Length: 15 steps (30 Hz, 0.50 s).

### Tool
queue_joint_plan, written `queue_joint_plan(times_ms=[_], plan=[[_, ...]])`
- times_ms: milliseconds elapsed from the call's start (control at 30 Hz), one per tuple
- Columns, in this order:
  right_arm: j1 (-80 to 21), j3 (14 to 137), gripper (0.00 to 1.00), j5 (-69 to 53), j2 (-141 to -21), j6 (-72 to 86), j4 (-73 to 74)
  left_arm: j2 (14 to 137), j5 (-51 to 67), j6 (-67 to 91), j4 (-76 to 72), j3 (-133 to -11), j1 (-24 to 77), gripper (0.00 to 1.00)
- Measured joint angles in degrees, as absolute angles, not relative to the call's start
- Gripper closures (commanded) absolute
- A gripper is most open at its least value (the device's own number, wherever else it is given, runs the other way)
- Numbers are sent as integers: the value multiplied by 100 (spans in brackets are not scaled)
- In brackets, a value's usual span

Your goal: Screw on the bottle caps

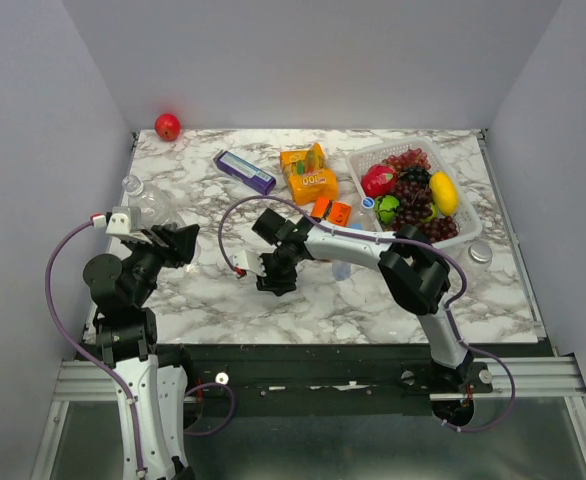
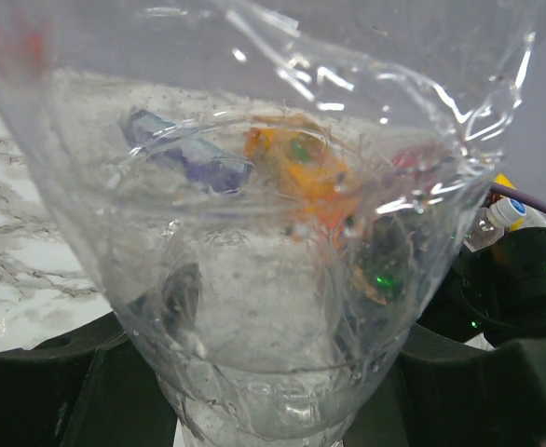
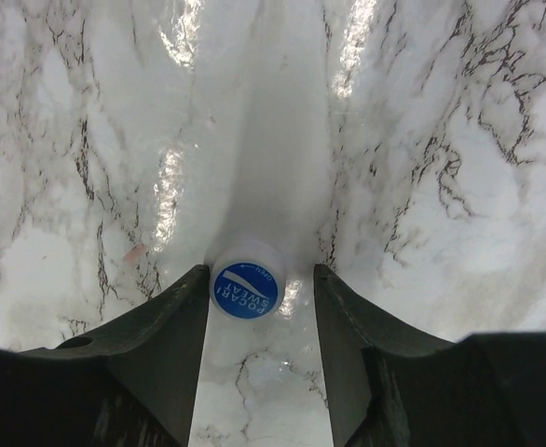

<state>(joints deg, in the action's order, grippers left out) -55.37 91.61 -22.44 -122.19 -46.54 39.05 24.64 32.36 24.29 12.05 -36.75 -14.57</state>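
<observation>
Right claw [image 3: 259,272] stands open astride a small round blue plastic cap [image 3: 246,280] with a white rim. The cap lies flat on the white marble tabletop [image 3: 422,140], at the lower middle of the right wrist view. One dark finger [image 3: 161,345], on the left of that frame, touches the cap's edge. The other stands just beside the cap, with a sliver of marble between them. White lettering shows on the cap's blue top. In the overhead view the right claw [image 1: 270,272] sits near the centre of the frame and hides the cap entirely.

The left claw [image 2: 268,358] is clamped on a clear plastic bottle [image 2: 273,233]. The bottle's crinkled, see-through wall fills the left wrist view, and dark fingers press it at the lower left and lower right. Blurred purple and orange shapes show through the plastic. Only the overhead view places the bottle [image 1: 145,203]: tilted, at the left edge of the table.

Along the top of the overhead frame are a red ball [image 1: 167,126] in the upper left corner, a purple box [image 1: 244,171], an orange packet [image 1: 308,172] and a white basket [image 1: 470,225] of toy fruit. Plain grey walls [image 1: 323,60] enclose the table on three sides.
</observation>
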Motion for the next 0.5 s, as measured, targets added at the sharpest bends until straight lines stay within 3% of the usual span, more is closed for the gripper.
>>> queue_joint_plan(times_ms=[267,500], plan=[[-5537,9218,47,-2241,-12258,-4611,3903,2464,3238,2427,1205,-3660,-1457,74],[-5537,9196,66,-2239,-12256,-4633,3868,2517,3262,2453,1094,-3621,-1457,74]])
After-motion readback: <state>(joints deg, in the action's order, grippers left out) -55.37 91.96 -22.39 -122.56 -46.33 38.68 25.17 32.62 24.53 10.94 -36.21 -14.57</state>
